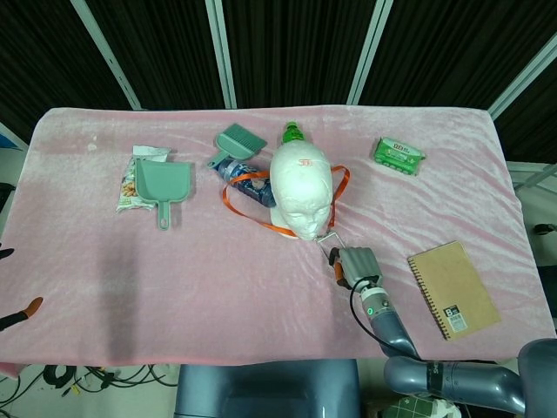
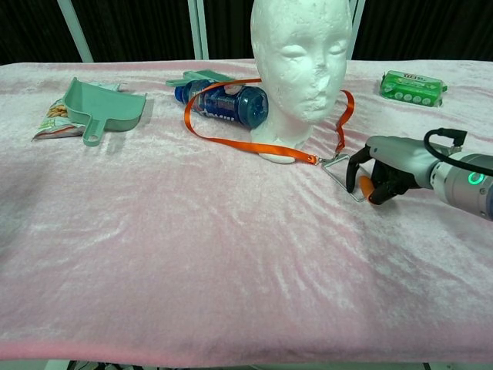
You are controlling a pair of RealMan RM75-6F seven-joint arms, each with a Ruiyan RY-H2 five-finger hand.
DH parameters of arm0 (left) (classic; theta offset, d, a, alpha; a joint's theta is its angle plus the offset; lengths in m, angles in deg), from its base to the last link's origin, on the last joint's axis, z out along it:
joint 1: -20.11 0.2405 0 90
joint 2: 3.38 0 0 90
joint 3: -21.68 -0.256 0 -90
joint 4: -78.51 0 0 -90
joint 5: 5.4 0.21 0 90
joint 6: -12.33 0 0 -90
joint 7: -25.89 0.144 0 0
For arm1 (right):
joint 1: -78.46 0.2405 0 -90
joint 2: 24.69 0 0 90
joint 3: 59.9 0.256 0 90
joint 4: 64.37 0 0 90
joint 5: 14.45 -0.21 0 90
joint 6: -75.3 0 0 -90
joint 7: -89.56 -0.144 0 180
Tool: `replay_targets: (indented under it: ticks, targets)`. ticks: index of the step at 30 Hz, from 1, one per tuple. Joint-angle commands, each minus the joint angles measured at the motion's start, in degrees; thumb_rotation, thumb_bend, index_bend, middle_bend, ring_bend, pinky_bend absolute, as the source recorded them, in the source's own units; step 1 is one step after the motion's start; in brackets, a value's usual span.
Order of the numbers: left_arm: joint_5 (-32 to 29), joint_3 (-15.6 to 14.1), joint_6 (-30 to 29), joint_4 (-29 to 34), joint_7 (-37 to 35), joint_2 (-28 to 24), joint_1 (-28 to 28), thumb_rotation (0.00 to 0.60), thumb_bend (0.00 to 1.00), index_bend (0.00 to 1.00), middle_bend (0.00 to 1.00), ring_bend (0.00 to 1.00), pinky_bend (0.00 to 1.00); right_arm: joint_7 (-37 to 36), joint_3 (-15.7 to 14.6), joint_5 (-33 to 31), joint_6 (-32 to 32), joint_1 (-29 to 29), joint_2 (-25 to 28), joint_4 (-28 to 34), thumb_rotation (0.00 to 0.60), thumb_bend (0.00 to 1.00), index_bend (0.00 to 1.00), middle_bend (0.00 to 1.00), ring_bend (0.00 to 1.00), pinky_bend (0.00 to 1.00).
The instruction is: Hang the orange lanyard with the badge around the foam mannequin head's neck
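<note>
Head view
Tabletop (image 1: pixel 218 296): covered in pink cloth.
Foam mannequin head (image 1: pixel 298 185): stood upright near the middle.
Orange lanyard (image 1: pixel 252 212): looped around the base of the head, one side trailing left over the blue bottle (image 1: pixel 248 186).
Badge (image 1: pixel 330 247): a bare metal wire frame lying flat in front of the head, clipped to the lanyard's end.
Right hand (image 1: pixel 356 264): sat at the badge's near edge, palm down; from above I could not tell how its fingers lay.
Left hand: fingertips just in view at the far left edge, above the cloth.
Others: green dustpan (image 1: pixel 164 185) over a snack bag (image 1: pixel 130 181) at left, small brush (image 1: pixel 233 144) behind the bottle, green pack (image 1: pixel 399 155) and brown notebook (image 1: pixel 452 288) at right.

Chest view
Right hand (image 2: pixel 383 169): fingers curled down over the badge's (image 2: pixel 341 171) right edge, touching it; whether they actually pinched it was unclear.
Orange lanyard (image 2: pixel 245 143): lay on the cloth around the foam mannequin head's (image 2: pixel 299 62) neck base, strap ends meeting at the clip beside the badge.
</note>
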Motion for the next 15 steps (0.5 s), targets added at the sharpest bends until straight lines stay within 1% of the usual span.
replay_targets:
  ticks: [1,7,15]
  targets:
    - [-0.07,0.04,0.08,-0.01,0.03,-0.02,0.04,0.6,0.09,0.23,0.13,0.0,0.01,0.29,-0.27,-0.44,-0.19,0.04,-0.15,-0.34,0.6,0.7,0.46,0.99,0.98,0.93]
    - [-0.01,0.21,0.12,-0.01,-0.07,-0.05,0.13,0.6,0.09,0.23,0.13,0.0,0.01,0.2,-1.05,-0.86,-0.37,-0.46,0.06,-0.96,0.6,0.7,0.46,0.99,0.98,0.93]
    - [0.03,0.27,0.44,-0.06,0.15,0.15,0.1,0.6,0.09,0.23,0.13,0.0,0.01,-0.48,-1.82,0.08,-0.38,-1.23,0.65,-0.44,0.6,0.7,0.46,0.99,0.98,0.93]
